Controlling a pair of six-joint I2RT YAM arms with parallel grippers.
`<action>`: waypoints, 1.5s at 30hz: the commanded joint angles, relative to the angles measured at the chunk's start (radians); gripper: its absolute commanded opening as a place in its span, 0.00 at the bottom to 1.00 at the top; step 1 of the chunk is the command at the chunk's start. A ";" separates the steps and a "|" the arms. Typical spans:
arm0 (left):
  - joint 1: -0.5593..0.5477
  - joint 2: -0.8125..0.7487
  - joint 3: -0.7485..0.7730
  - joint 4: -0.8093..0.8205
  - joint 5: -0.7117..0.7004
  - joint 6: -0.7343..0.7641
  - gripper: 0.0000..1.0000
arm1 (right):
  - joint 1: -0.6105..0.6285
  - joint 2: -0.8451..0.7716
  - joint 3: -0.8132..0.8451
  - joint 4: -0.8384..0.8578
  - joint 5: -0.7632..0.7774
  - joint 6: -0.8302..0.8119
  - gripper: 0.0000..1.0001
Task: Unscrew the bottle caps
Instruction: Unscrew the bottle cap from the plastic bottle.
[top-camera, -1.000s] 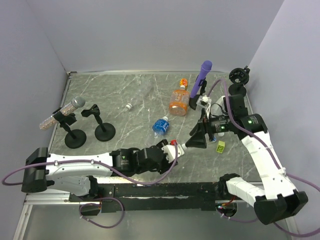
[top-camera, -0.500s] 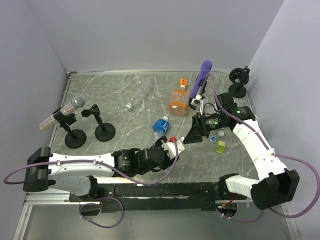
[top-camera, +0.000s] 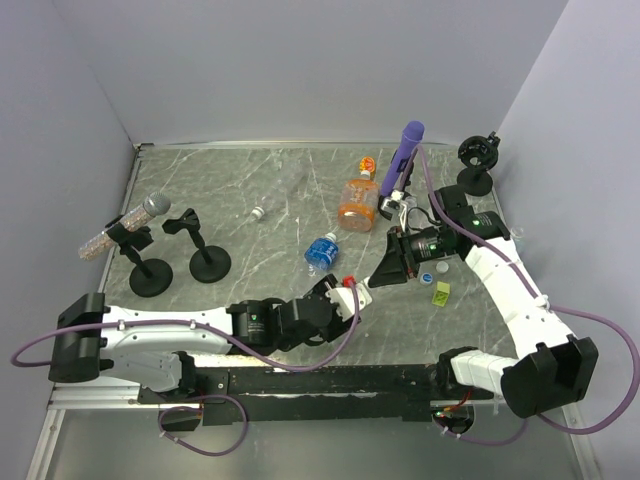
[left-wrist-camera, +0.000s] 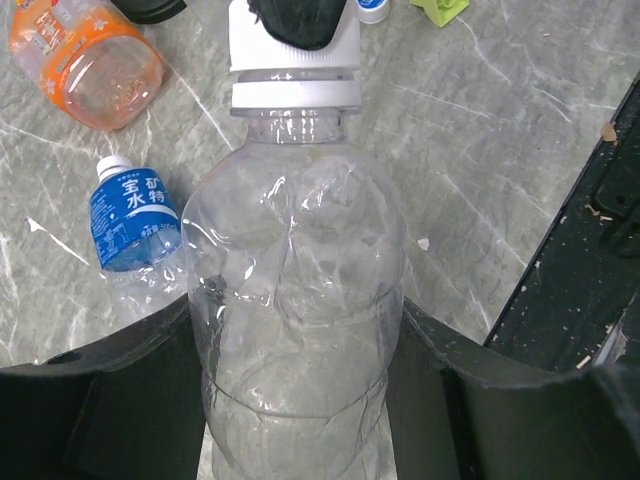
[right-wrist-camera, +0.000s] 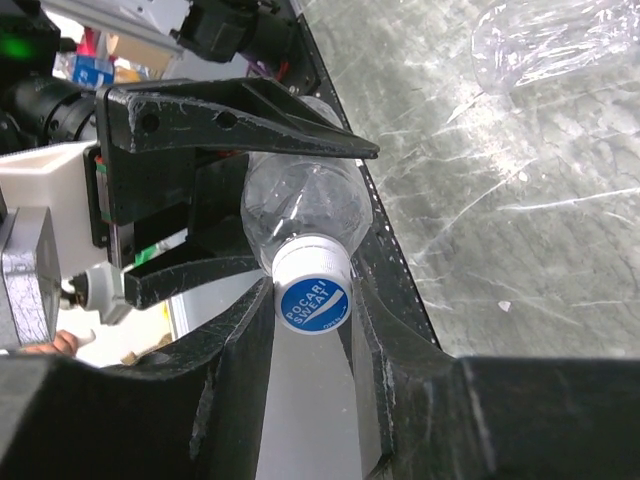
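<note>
My left gripper (left-wrist-camera: 300, 400) is shut on the body of a clear bottle (left-wrist-camera: 295, 290), which lies roughly level well above the table's near middle (top-camera: 345, 298). Its white cap (right-wrist-camera: 311, 290) has a blue printed top. My right gripper (right-wrist-camera: 312, 300) is shut on that cap, one finger on each side, and meets the bottle from the right (top-camera: 375, 283). An orange bottle (top-camera: 357, 203) with its cap on lies further back. A blue-labelled bottle (top-camera: 321, 250) with a white cap lies between the two.
Loose caps (top-camera: 441, 267) and a yellow-green block (top-camera: 441, 292) lie beside the right arm. A purple microphone-like stick (top-camera: 405, 155) stands at the back right. Two black stands (top-camera: 208, 260) are at the left. Another clear bottle (right-wrist-camera: 550, 40) lies behind the right wrist.
My right gripper was already at the held bottle's cap and its jaws have closed on it. The left gripper kept hold of the bottle, nearly still.
</note>
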 joint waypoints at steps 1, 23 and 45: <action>0.007 -0.054 -0.005 0.089 0.074 -0.013 0.18 | 0.020 -0.003 0.060 -0.097 -0.100 -0.139 0.24; 0.336 -0.219 -0.081 0.023 0.703 -0.008 0.17 | 0.163 -0.208 0.139 0.093 0.090 -0.414 0.82; -0.020 -0.028 0.041 -0.019 -0.156 0.026 0.17 | -0.026 -0.078 0.068 0.004 0.021 0.152 0.92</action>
